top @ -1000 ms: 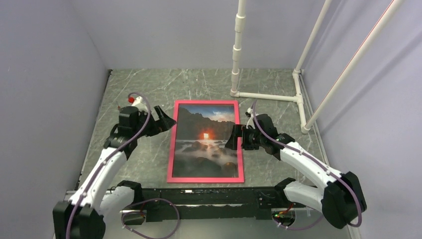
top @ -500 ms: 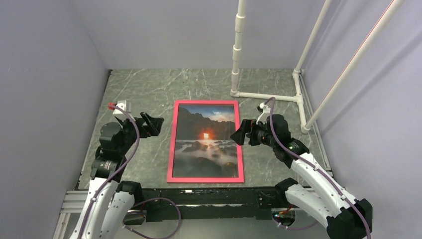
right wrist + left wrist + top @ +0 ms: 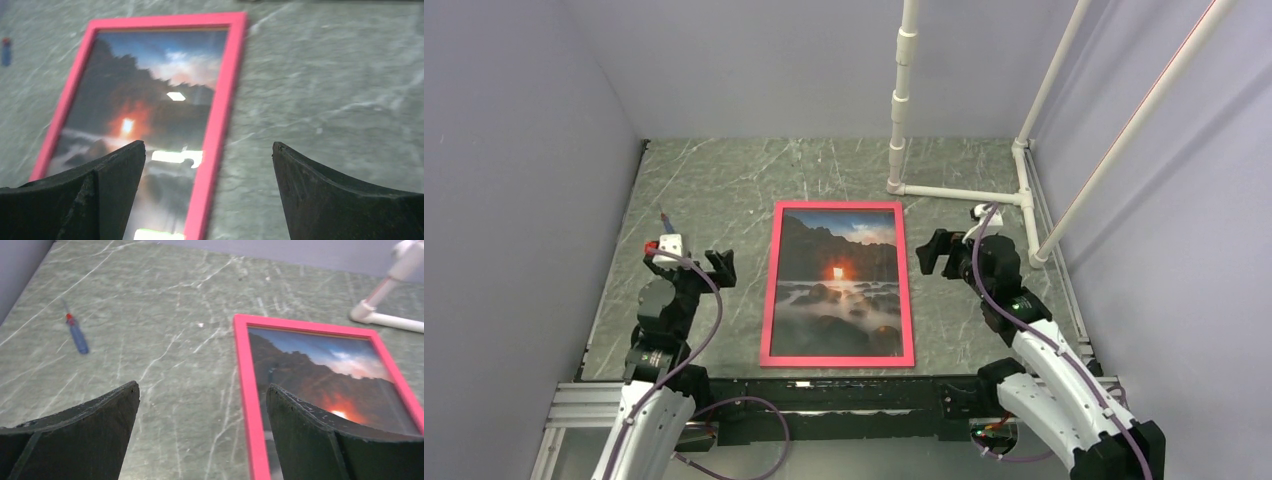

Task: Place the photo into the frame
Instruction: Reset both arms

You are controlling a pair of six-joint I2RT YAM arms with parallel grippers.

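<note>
We find the photo (image 3: 837, 275) lying flat inside the frame (image 3: 767, 290) at mid-table (image 3: 724, 180), with its long axis running away from the bases and the sky end farthest. Only the left wrist view shows the blue screwdriver (image 3: 76, 333) clearly. The left gripper (image 3: 717, 264) and right gripper (image 3: 934, 250) flank the frame, spread wide and holding nothing.

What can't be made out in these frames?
- Top view: the frame back, hidden under the photo; whether it is fastened is unknown.
- Left wrist: the frame's near end, cut off by the bottom edge.
- Right wrist: photo detail, blurred and glared.
</note>
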